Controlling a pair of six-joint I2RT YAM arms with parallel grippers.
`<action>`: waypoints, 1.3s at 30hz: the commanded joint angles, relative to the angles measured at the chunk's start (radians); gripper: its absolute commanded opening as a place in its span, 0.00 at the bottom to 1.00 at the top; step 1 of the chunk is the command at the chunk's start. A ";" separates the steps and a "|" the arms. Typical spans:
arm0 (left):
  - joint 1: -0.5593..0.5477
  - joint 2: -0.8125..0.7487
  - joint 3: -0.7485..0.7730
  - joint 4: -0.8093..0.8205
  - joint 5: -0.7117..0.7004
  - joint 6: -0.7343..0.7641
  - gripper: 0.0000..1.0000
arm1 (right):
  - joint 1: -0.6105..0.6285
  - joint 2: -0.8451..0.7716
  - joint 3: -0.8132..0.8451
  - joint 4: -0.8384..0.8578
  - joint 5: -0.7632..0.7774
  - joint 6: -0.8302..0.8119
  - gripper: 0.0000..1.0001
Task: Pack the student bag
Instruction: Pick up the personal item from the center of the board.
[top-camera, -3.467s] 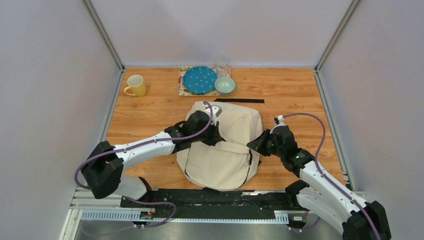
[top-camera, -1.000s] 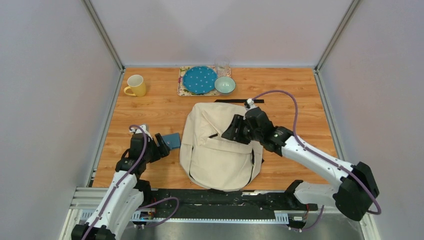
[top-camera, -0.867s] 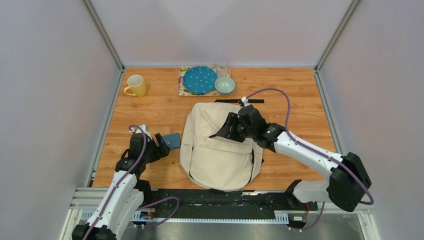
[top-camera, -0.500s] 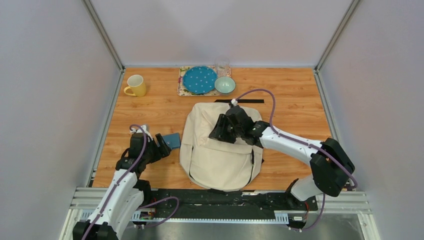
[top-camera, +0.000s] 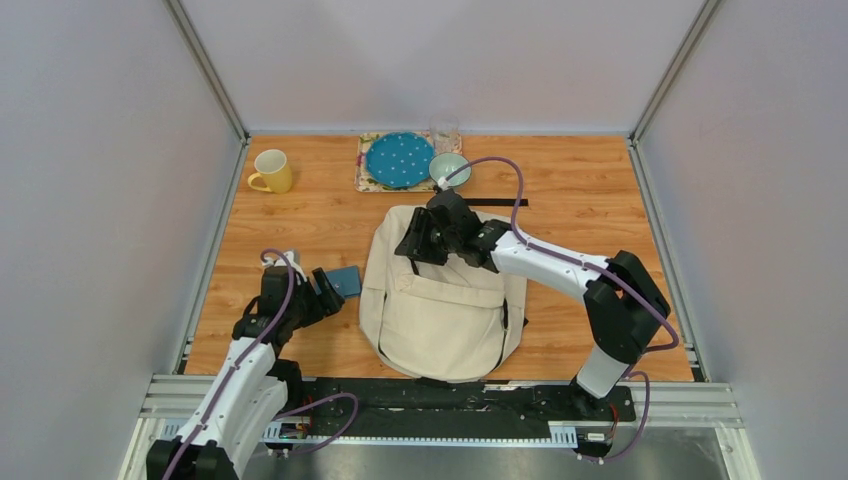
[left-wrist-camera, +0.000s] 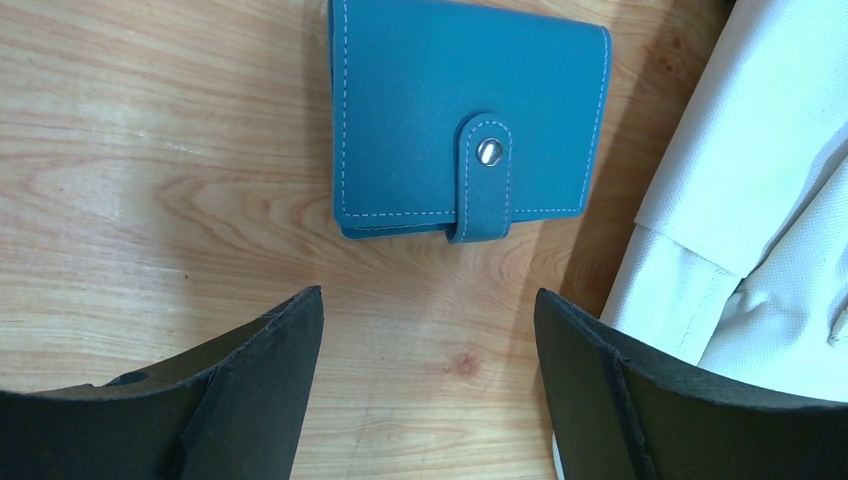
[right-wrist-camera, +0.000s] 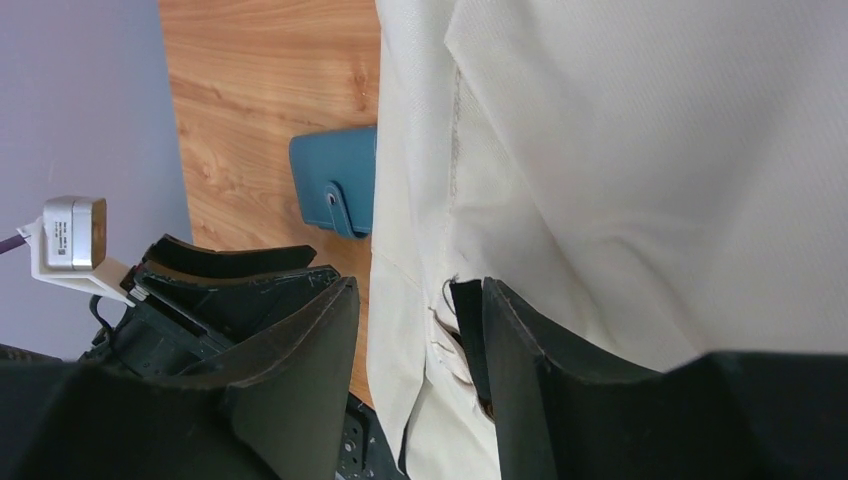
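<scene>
Backpack (top-camera: 445, 310) lies flat mid-table, cream front up. Left gripper (left-wrist-camera: 430, 310) hangs wide open with nothing in it, just beside a blue wallet (left-wrist-camera: 468, 120) that rests on the wood at the bag's left edge. Right gripper (right-wrist-camera: 415, 290) sits over the bag's far-left corner, jaws partly apart above the fabric, gripping nothing I can see. Yellow mug (top-camera: 271, 171) and dotted plate (top-camera: 399, 159) stand along the far edge.
</scene>
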 joint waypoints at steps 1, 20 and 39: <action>0.010 -0.008 -0.010 0.024 0.001 -0.016 0.84 | 0.006 0.031 0.078 0.006 -0.009 -0.057 0.51; 0.049 0.024 0.010 0.096 -0.004 -0.033 0.85 | 0.062 -0.005 0.215 -0.123 0.041 -0.218 0.51; 0.124 0.190 -0.031 0.377 0.084 -0.029 0.84 | 0.121 0.210 0.350 -0.180 -0.035 -0.226 0.48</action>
